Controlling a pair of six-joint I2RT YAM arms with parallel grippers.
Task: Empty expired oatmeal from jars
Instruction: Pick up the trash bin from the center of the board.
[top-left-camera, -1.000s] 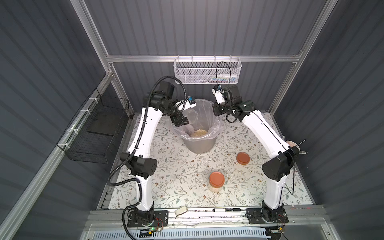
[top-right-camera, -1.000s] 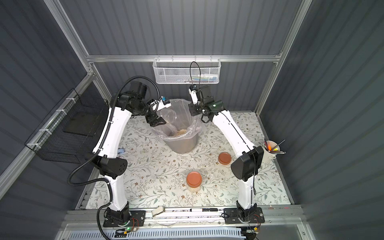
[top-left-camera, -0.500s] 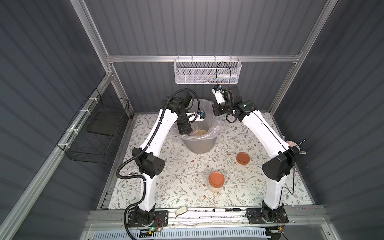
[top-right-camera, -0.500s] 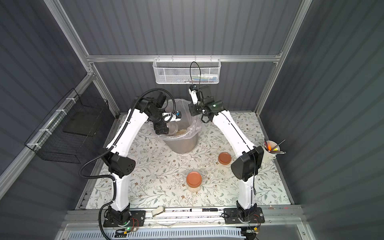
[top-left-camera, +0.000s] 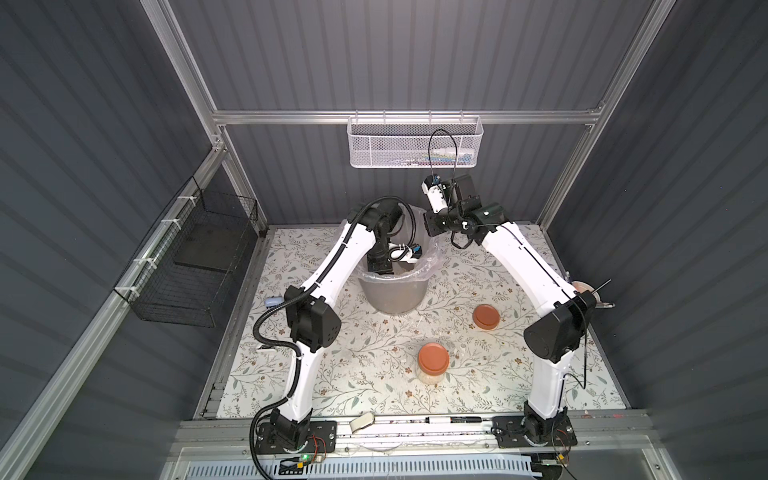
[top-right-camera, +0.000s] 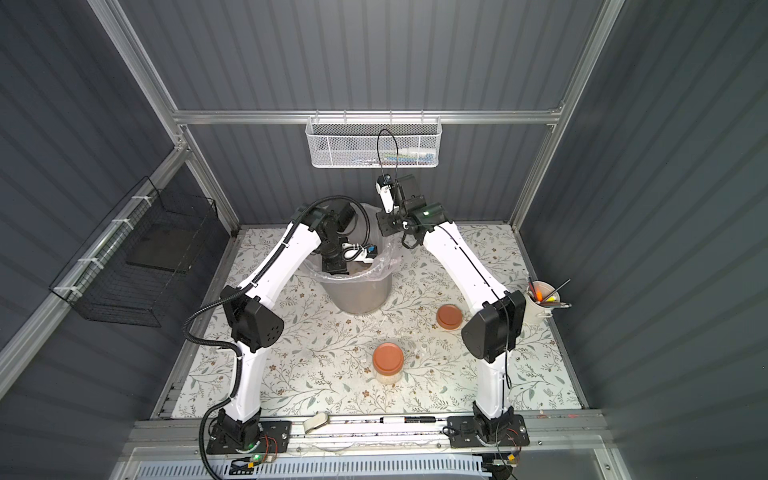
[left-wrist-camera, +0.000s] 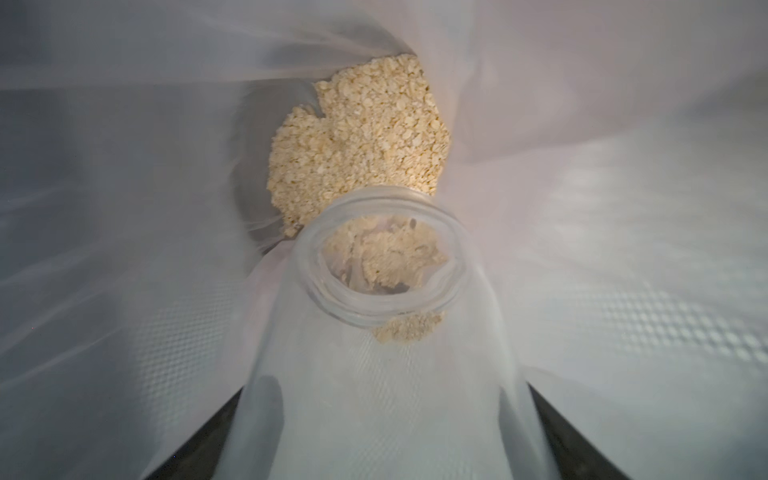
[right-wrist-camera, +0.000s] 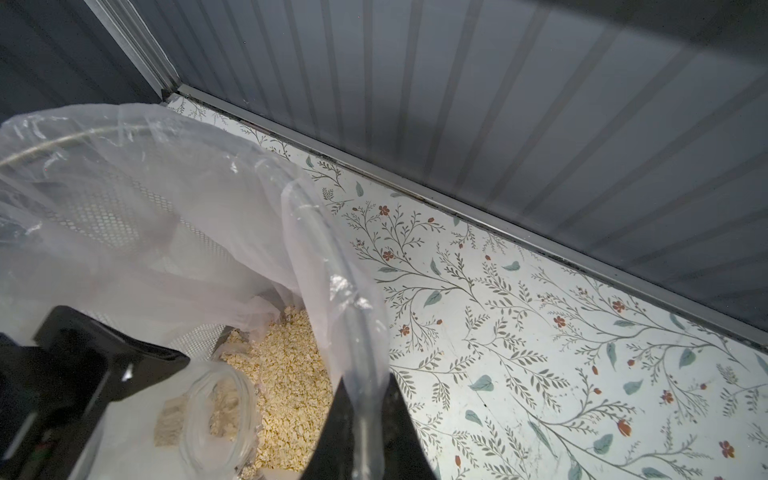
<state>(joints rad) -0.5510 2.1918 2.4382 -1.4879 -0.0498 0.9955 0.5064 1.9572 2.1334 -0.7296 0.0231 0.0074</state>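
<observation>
Deep inside the grey bin (top-left-camera: 392, 297) my left gripper (left-wrist-camera: 384, 449) is shut on a clear lidless jar (left-wrist-camera: 382, 353), its mouth tipped down at the oatmeal (left-wrist-camera: 365, 137) heaped on the liner's bottom. Some flakes cling inside the jar's neck. My right gripper (right-wrist-camera: 365, 432) is shut on the liner's edge (right-wrist-camera: 332, 270) at the bin's far right rim (top-left-camera: 430, 226). The same jar (right-wrist-camera: 216, 415) shows in the right wrist view. A second jar (top-left-camera: 433, 361), lidded and holding oatmeal, stands at the front in both top views. A loose orange lid (top-left-camera: 486, 316) lies to its right.
A white cup with pens (top-right-camera: 540, 301) stands at the mat's right edge. On the back wall hangs a white mesh basket (top-left-camera: 415, 141), and a black wire basket (top-left-camera: 195, 257) hangs on the left wall. A marker (top-left-camera: 451, 419) lies on the front rail.
My left arm has swung from the bin's left side over it and lowered the jar mouth-down into the liner. The right arm has held still on the liner.
</observation>
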